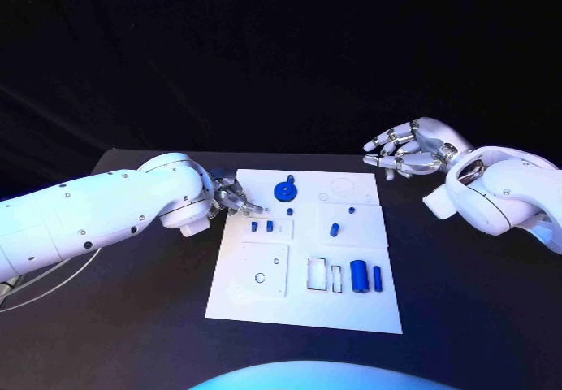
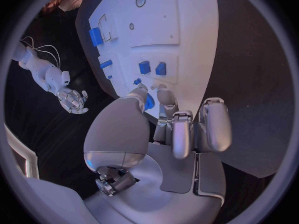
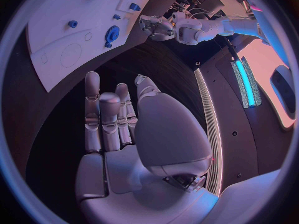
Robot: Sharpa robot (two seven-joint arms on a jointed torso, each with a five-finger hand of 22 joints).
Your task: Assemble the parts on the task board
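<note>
The white task board (image 1: 235,280) lies in the middle of the black table. A round blue part (image 1: 285,192) stands near its far edge, with small blue parts (image 1: 261,226) in the middle rows and a blue cylinder (image 1: 360,277) near its front. My left hand (image 1: 238,201) hovers at the board's far left edge, thumb and fingertips (image 2: 163,92) apart with nothing between them; the round blue part (image 2: 149,102) lies just beyond them. My right hand (image 1: 405,149) hovers past the board's far right corner, fingers (image 3: 93,109) stretched and empty. The board (image 3: 56,45) lies ahead of it.
Bare black table surrounds the board on all sides. The board also carries empty round and rectangular recesses (image 1: 317,274). In the right wrist view my left hand (image 3: 156,27) shows at the board's far side.
</note>
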